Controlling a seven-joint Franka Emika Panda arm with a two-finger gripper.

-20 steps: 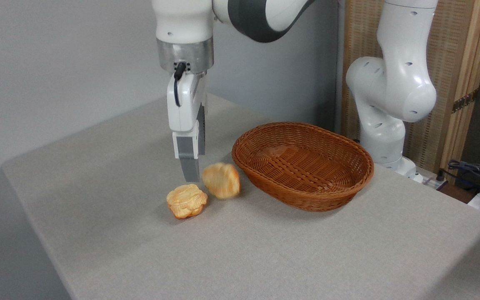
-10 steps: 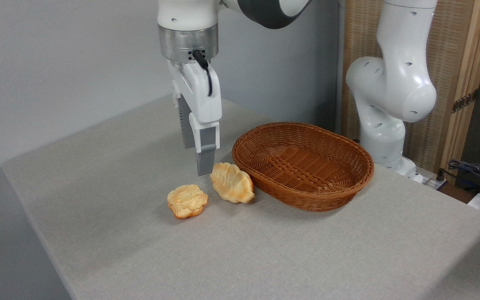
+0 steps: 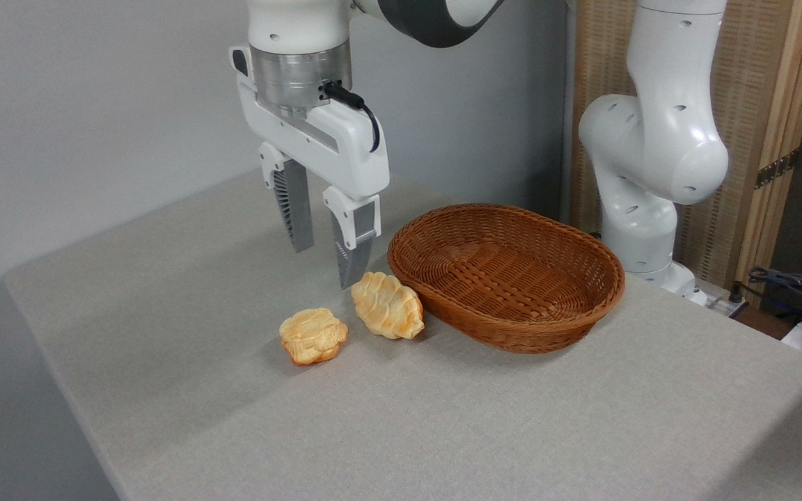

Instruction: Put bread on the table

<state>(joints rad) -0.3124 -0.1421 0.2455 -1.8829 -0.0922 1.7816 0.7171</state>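
Observation:
The bread, a braided golden-orange loaf, lies on the table right beside the left end of the wicker basket. My gripper hangs open well above and to the left of the loaf, its two grey fingers spread with nothing between them. The nearer fingertip ends high above the loaf without touching it.
A small pale flower-shaped bun sits on the cloth left of the loaf. The brown oval wicker basket stands to the right with nothing in it. The robot's white base rises behind the basket; cables lie at far right.
The loaf dropped from the gripper and settled flat on the cloth by the basket. The gripper has turned about its wrist, so both spread fingers now show, and it has risen slightly.

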